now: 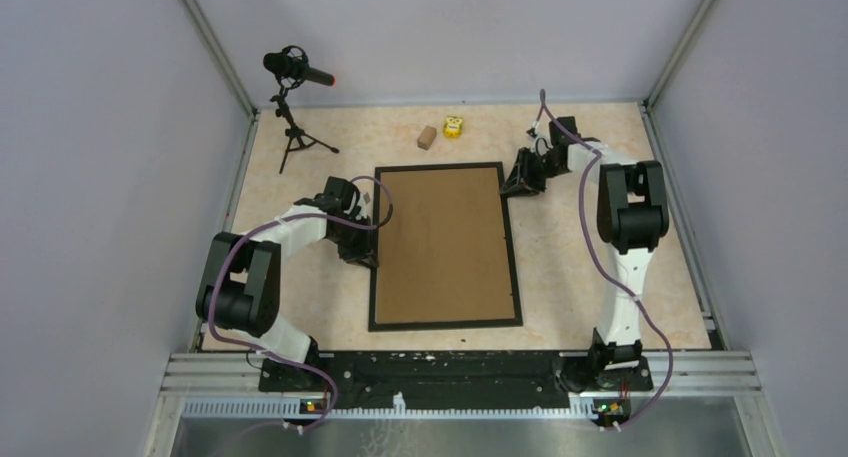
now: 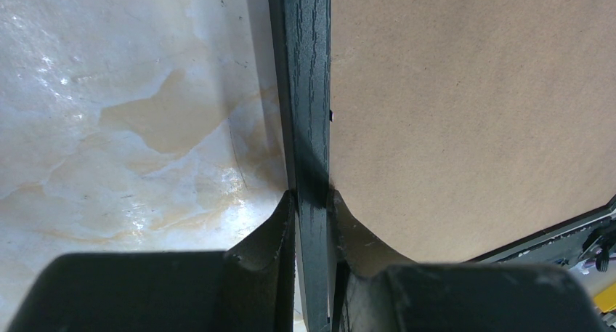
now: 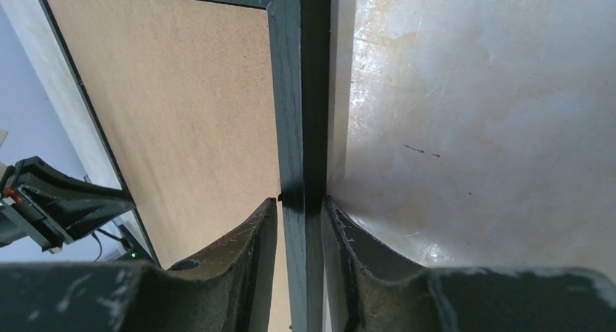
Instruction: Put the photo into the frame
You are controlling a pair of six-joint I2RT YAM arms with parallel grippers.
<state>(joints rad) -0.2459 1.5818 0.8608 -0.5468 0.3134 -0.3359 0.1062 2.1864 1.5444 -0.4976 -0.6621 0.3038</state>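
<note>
The black frame lies flat in the middle of the table, and a brown backing board fills it. The photo is hidden. My left gripper is shut on the frame's left rail, one finger on the tabletop side and one over the board; the left wrist view shows both jaws pressed against the rail at the left gripper. My right gripper is part open around the right rail near the far right corner, the rail running between the right gripper jaws.
A microphone on a small tripod stands at the far left corner. A small brown block and a yellow object sit beyond the frame's far edge. Grey walls enclose the table on three sides.
</note>
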